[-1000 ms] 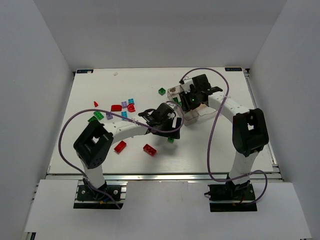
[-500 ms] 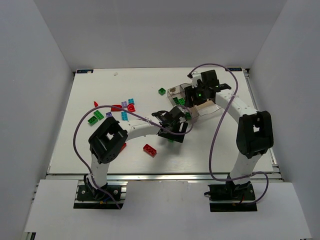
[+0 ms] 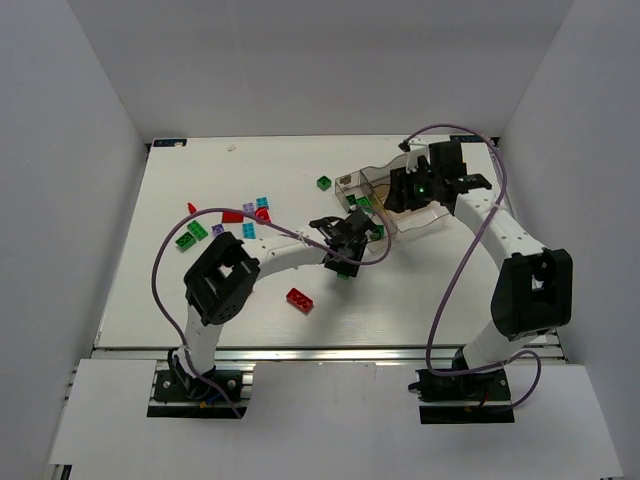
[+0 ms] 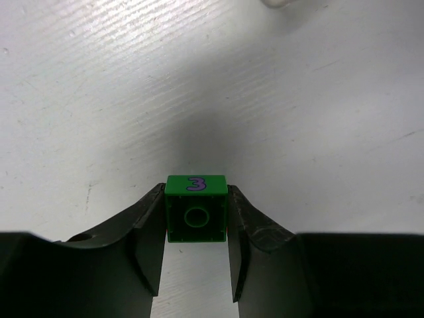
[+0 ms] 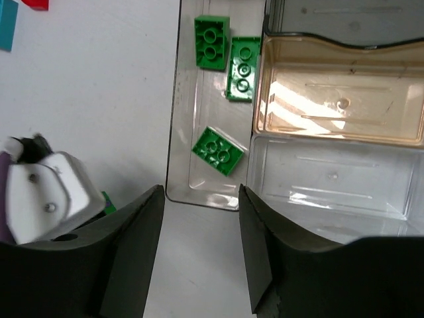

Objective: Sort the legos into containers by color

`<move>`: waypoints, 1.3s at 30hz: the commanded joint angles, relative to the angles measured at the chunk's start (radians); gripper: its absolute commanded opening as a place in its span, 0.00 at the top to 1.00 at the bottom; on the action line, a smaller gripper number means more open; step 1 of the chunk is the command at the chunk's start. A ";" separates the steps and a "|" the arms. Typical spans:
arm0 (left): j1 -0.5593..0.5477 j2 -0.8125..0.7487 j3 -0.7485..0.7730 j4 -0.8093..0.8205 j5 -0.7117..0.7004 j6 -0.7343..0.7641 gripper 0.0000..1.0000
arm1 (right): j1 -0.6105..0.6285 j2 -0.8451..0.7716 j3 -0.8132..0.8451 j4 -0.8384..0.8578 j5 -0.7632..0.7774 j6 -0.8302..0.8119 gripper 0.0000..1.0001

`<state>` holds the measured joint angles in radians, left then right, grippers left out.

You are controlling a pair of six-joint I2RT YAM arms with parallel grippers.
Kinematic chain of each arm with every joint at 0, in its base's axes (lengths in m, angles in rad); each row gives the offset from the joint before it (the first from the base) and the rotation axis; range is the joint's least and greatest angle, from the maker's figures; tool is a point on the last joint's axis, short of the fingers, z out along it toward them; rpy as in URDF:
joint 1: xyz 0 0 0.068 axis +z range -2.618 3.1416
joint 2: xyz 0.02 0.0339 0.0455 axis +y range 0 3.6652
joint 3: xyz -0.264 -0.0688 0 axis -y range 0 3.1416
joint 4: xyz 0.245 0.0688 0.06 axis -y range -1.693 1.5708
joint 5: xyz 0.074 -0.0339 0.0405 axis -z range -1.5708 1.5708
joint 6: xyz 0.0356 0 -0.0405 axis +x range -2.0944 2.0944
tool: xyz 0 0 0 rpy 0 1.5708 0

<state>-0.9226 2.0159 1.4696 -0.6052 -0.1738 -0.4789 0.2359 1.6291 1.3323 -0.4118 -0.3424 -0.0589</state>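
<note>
left gripper (image 4: 197,225), clenched on the green brick (image 4: 196,218), is still low over the table beside the long compartment (image 5: 205,99) holding green legos (image 5: 217,151); right gripper (image 5: 200,199), released, has withdrawn upper right, clearing the drop.

The left arm (image 5: 46,195) hides most of what seems a green brick (image 5: 107,201) beside the tray (image 5: 173,165).

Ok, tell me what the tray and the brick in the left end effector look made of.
Tray: probably thin clear plastic, glossy, one section amber-tinted; table shows through. Brick: probably hard moulded plastic, smooth green, crisp edges, printed purple 3.
</note>
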 commanded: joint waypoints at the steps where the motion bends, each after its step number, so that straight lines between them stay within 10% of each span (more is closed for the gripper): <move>1: -0.010 -0.140 0.055 0.030 -0.010 0.003 0.94 | -0.017 -0.075 -0.039 0.040 -0.004 -0.013 0.46; 6: 0.044 -0.207 0.151 0.114 0.054 -0.018 0.99 | -0.056 -0.126 -0.114 0.073 -0.024 -0.067 1.00; 11: 0.070 -0.021 0.406 0.039 0.056 -0.010 1.00 | -0.098 -0.135 -0.142 0.025 -0.170 -0.134 1.00; 15: 0.090 0.092 0.540 0.005 -0.004 -0.020 1.00 | -0.103 -0.193 -0.214 0.076 -0.196 -0.167 0.72; 24: 0.119 0.239 0.713 -0.031 -0.038 -0.010 0.87 | -0.110 -0.230 -0.251 0.084 -0.207 -0.196 0.58; 34: 0.137 0.267 0.695 -0.033 -0.004 -0.018 0.25 | -0.112 -0.230 -0.257 0.085 -0.227 -0.202 0.42; 39: 0.157 0.254 0.716 -0.011 -0.001 -0.029 0.20 | -0.112 -0.232 -0.260 0.084 -0.234 -0.205 0.41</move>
<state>-0.7788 2.3249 2.1296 -0.6430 -0.1829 -0.4984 0.1310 1.4258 1.0824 -0.3618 -0.5507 -0.2474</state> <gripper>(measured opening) 0.799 0.588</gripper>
